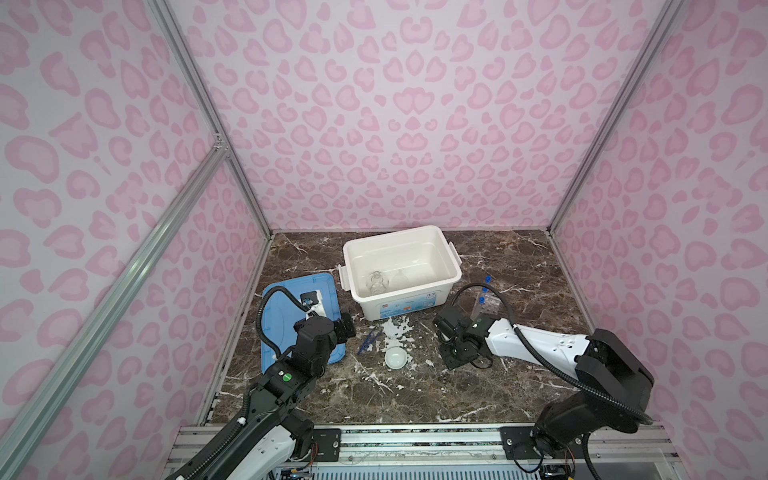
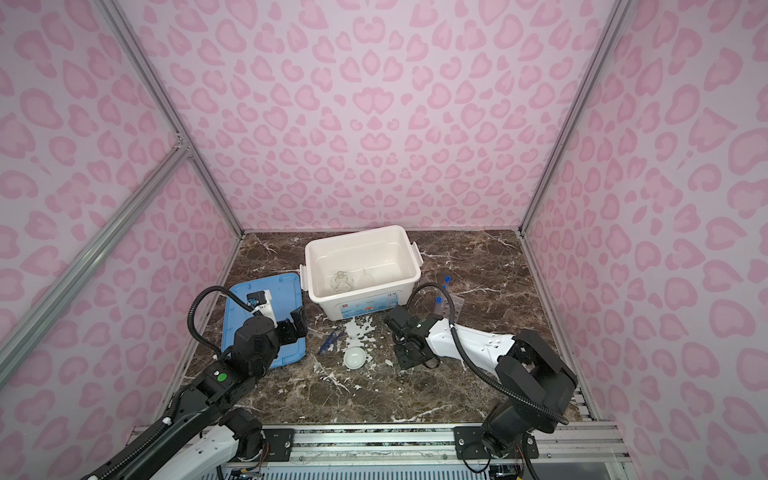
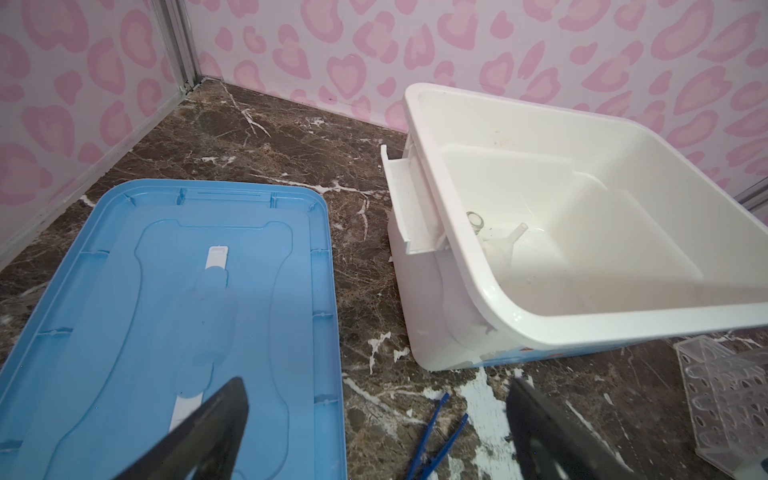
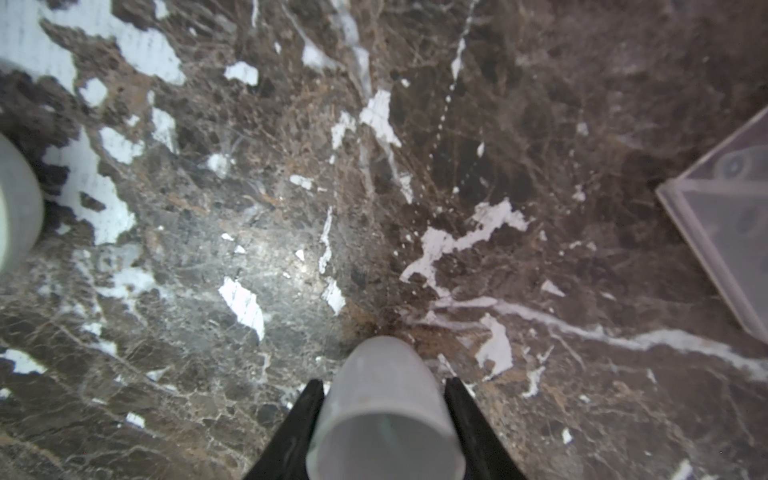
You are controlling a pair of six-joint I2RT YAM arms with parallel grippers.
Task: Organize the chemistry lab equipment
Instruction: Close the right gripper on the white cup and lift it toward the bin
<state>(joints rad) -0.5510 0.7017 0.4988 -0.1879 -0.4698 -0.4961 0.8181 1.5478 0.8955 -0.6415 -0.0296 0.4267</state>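
White bowl (image 4: 384,419) clasped by right end effector (image 4: 385,381) | left end effector (image 3: 376,380) spread wide | brown marble tabletop (image 1: 415,395) | pink heart-print walls (image 1: 374,124)

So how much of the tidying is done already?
Done: some clear glassware lies inside the white bin. In hand: the right gripper grips one small white bowl, and the left gripper is open and empty. Left: the other white bowl, the blue tweezers and the clear rack with its blue-capped test tubes sit out on the table.
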